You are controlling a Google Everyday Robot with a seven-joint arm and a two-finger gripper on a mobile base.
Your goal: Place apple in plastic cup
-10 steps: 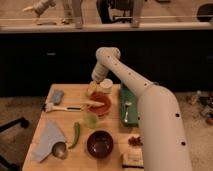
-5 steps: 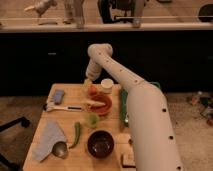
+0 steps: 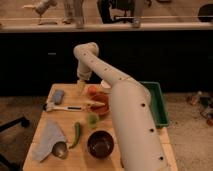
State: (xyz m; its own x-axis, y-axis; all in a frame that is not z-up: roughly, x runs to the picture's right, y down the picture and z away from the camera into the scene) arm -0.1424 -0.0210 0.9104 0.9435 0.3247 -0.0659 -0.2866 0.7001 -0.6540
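The apple [image 3: 92,90], small, round and orange-red, sits at the back of the wooden table [image 3: 50,120], just behind the shallow orange bowl [image 3: 101,106]. A small greenish cup [image 3: 92,119] stands in front of the bowl, near the table's middle. My gripper [image 3: 80,86] hangs down from the raised wrist at the back of the table, just left of the apple and well above the tabletop. My arm crosses the right side of the table and hides what lies under it.
A green tray [image 3: 159,102] sits at the right edge. A blue sponge [image 3: 58,96] and a white-handled brush [image 3: 64,106] lie at the left back. A green pepper [image 3: 76,134], a dark bowl [image 3: 100,144], a grey cloth [image 3: 49,137] and a spoon [image 3: 60,149] lie in front.
My arm has swung left, and the gripper has moved from above the orange bowl to the left of the apple. The objects on the table have not moved.
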